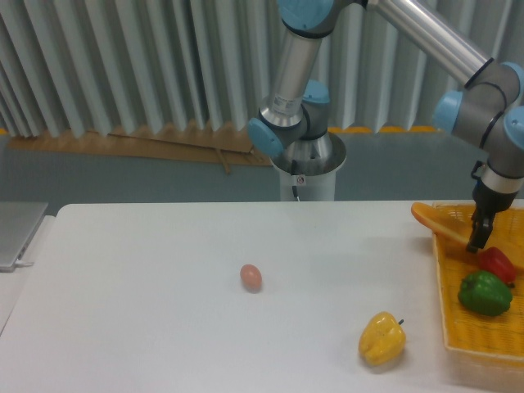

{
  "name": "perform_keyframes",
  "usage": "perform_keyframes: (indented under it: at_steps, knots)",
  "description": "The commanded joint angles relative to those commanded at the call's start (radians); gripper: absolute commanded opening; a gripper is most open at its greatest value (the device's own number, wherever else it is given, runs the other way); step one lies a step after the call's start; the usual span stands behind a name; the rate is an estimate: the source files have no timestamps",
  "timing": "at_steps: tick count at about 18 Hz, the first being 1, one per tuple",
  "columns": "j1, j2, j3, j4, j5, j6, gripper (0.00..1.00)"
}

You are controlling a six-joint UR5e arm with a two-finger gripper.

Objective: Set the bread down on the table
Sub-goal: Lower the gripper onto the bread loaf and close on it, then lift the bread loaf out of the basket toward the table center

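1. At the far left edge a grey flat object (18, 233) lies just beside the tabletop (164, 327); it has no part in the task.
2. Left of centre a small pinkish-brown egg (251, 277) rests on the white tabletop, well apart from everything else.
3. Nearer and to the right a yellow pepper (381, 339) sits on the tabletop, near the left wall of the basket (483, 348) but not touching it.
4. The bread (438, 223) is not yet on the tabletop: it lies across the far left corner of the yellow basket, its rounded left end jutting over the rim, the rest running right behind the arm.
5. The end effector (476, 233) hangs down at the bread, inside the basket's far part. Its fingers read as one dark narrow shape; whether they are spread or pinching the loaf I cannot tell.
6. A red pepper (497, 264) and a green pepper (485, 293) lie in the basket, just near of the end effector.
7. Judged from this: the approach looks done, while the grasp is unconfirmed. The lift, the carry leftward and the setting down all remain.
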Motion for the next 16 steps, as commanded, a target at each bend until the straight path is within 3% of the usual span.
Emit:
perform_keyframes:
  at_steps: [3, 4, 5, 6, 7, 16]
  knots:
    - [0.000, -0.005, 0.008, 0.000, 0.002, 0.003, 0.99]
    - [-0.002, -0.003, 0.009, -0.002, 0.003, 0.002, 0.78]
    - [-0.002, -0.005, 0.009, -0.002, 0.006, 0.002, 0.45]
    - [0.000, -0.005, 0.011, -0.003, 0.005, 0.002, 0.38]
    - [0.000, -0.005, 0.012, -0.003, 0.006, 0.005, 0.34]
    - [0.009, 0.002, 0.045, -0.015, 0.011, 0.002, 0.28]
